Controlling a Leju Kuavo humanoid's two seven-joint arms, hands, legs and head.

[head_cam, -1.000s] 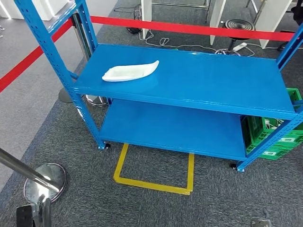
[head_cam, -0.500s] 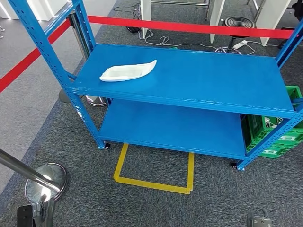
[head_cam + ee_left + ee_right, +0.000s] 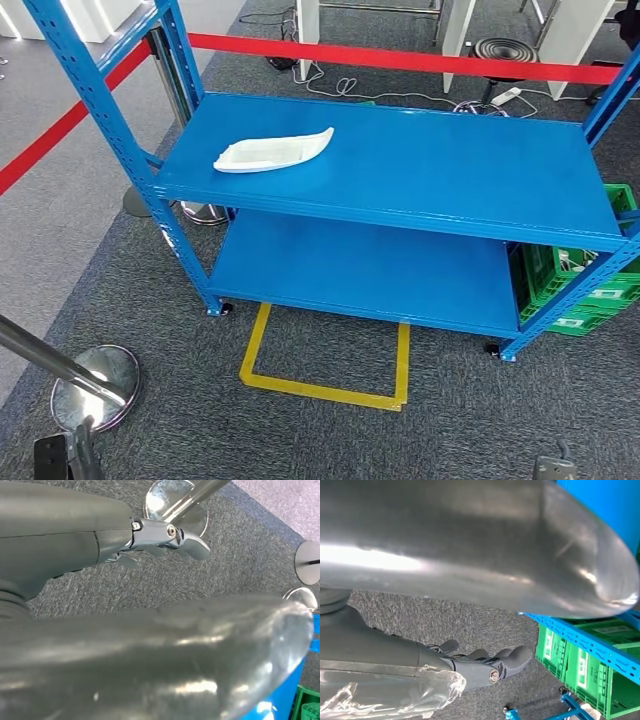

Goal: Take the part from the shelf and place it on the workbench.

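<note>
The white, shallow, boat-shaped part (image 3: 272,152) lies on the left half of the blue shelf's upper deck (image 3: 423,160). Both my arms hang low, far from it. My left hand (image 3: 66,456) shows at the bottom left edge of the head view; in the left wrist view the left hand (image 3: 151,532) has its fingers (image 3: 188,542) stretched out over grey carpet and holds nothing. My right hand (image 3: 553,467) peeks in at the bottom right; in the right wrist view the right hand (image 3: 471,667) also hangs with straight fingers (image 3: 514,656) and nothing in it.
The shelf has a bare lower deck (image 3: 362,265). Green crates (image 3: 581,285) stand behind its right end. A red barrier tape (image 3: 423,60) runs behind it, with a chrome stanchion base (image 3: 94,385) near my left. A yellow floor outline (image 3: 324,385) lies before the shelf.
The whole picture has swayed slightly, so the camera moved. The part stays in its place on the shelf. Both hands shifted a little at the bottom edge.
</note>
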